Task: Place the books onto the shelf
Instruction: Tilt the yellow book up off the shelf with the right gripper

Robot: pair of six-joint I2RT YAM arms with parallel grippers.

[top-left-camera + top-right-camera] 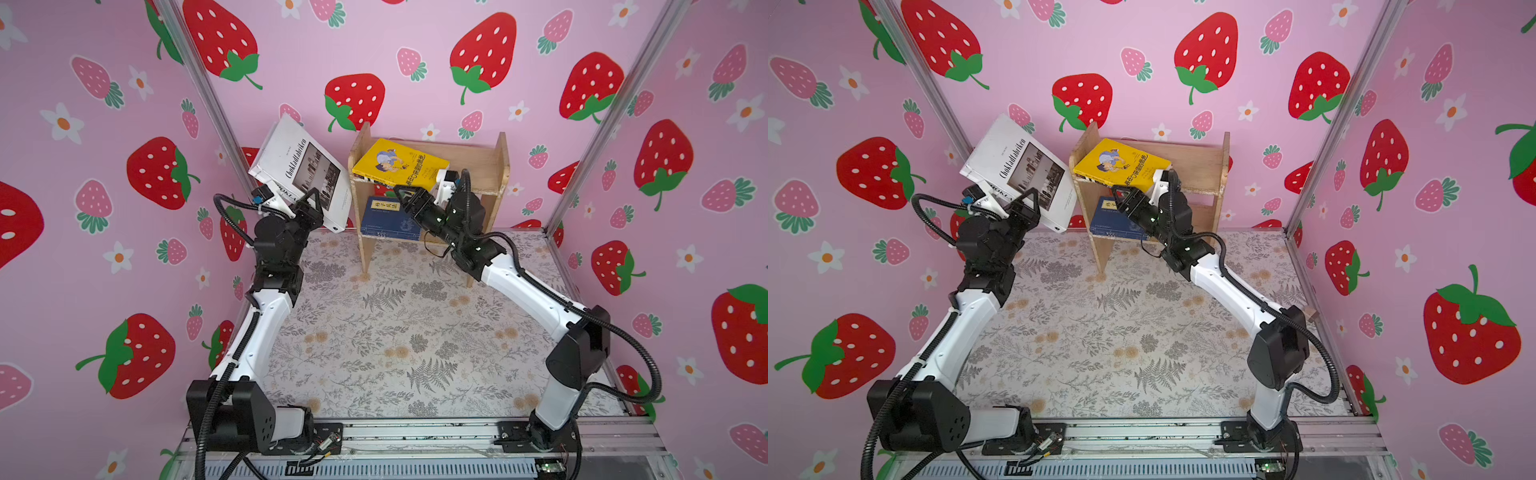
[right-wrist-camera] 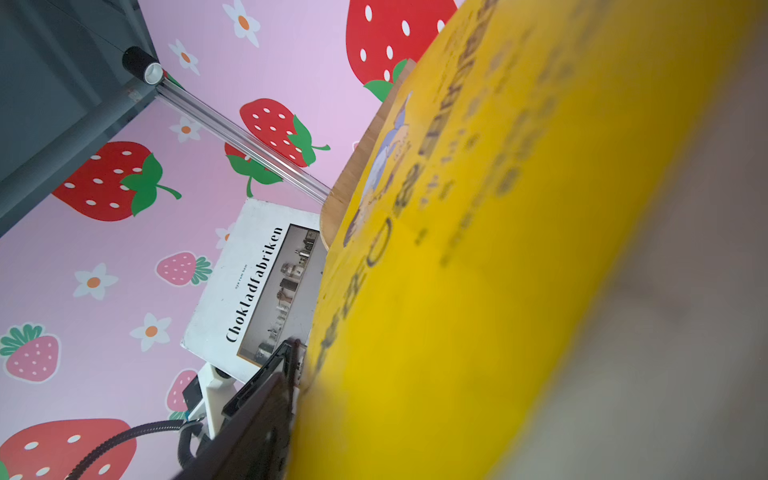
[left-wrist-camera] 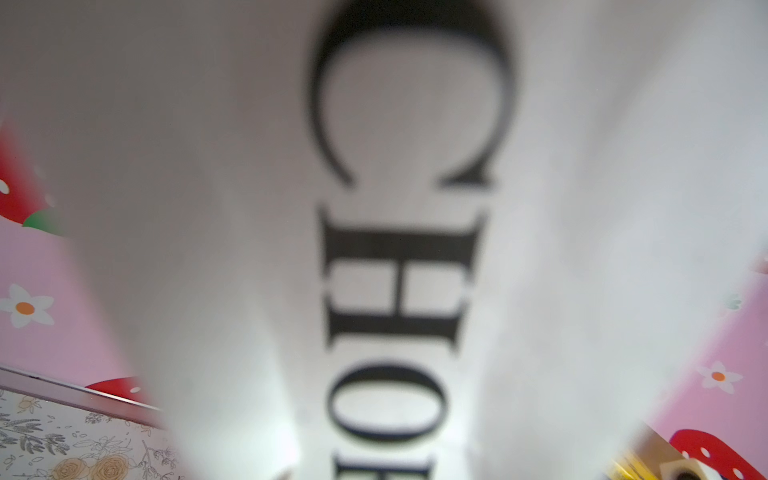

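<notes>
My left gripper (image 1: 306, 204) is shut on the thick white "Chokladfabriken" book (image 1: 299, 166) (image 1: 1017, 166) and holds it tilted in the air, left of the shelf (image 1: 486, 166) (image 1: 1204, 166). Its lettered spine (image 3: 208, 208) fills the left wrist view. A yellow cartoon-cover book (image 1: 395, 162) (image 1: 1121, 162) lies tilted on the upper tier. My right gripper (image 1: 405, 191) (image 1: 1121, 192) straddles its near edge. One finger (image 2: 282, 374) lies beside the yellow cover (image 2: 498, 249); the other finger is hidden. A navy book (image 1: 382, 216) (image 1: 1106, 216) lies on the lower tier.
The shelf stands at the back of the floral tabletop (image 1: 395, 332), against the pink strawberry wall. Aluminium posts (image 1: 199, 83) rise at the back corners. Both arm bases sit on the metal rail (image 1: 415, 432) at the front edge.
</notes>
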